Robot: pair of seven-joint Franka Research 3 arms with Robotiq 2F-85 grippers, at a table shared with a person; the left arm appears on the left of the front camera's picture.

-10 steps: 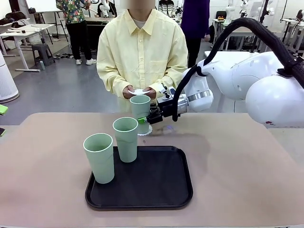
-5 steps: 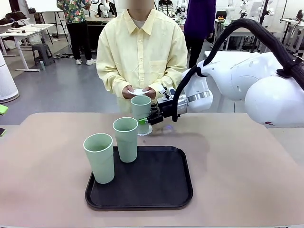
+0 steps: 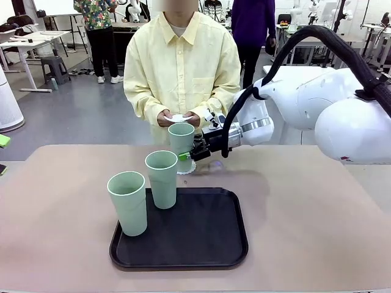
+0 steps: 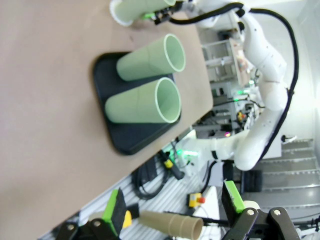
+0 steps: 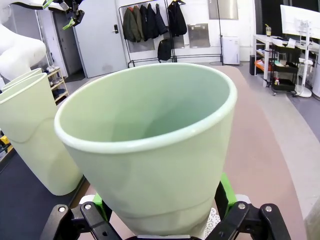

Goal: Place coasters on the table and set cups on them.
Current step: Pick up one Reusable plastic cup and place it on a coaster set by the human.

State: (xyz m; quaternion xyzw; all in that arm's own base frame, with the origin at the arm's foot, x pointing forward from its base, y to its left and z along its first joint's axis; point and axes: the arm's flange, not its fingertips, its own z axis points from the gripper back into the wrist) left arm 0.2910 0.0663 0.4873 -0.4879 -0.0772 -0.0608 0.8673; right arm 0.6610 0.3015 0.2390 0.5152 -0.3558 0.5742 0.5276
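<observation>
**While one cup stands on a coaster, two are kept on the tray**

Where the table [image 3: 305,207] nears the person, a cup [image 3: 181,140] is seen upright on a lacy white coaster [image 3: 185,170], just beyond the black tray [image 3: 208,244]. The cup is straddled low down by the right gripper [image 3: 190,152], whose green pads lie at its wall. It is not squeezed but let go. Two more cups [image 3: 162,180] [image 3: 128,204] are stood upright on the tray's left half. The left gripper [image 4: 172,205] is spread wide, with nothing between its fingers. Another coaster [image 3: 179,117] is held in the person's hands [image 3: 164,118].
</observation>
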